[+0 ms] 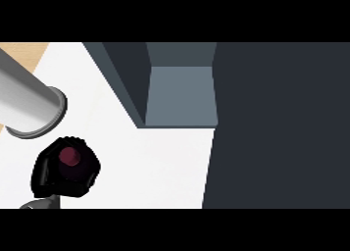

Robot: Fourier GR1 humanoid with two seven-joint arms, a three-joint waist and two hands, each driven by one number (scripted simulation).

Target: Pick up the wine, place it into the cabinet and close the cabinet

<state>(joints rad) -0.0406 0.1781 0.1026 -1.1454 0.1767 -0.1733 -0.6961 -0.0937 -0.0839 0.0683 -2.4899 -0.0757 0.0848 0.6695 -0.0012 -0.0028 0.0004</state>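
Below, at seven o'clock, my left hand [53, 174] grasps the wine [70, 157], its dark red top showing; the open cabinet [179, 95] stands at twelve o'clock, well apart.

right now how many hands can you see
1: a black hand at lower left, curled round the dark red wine. The other hand is out of view.

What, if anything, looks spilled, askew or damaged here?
Nothing stands out. The left hand is curled round the wine, the white counter shows no spill, and the cabinet stands open.
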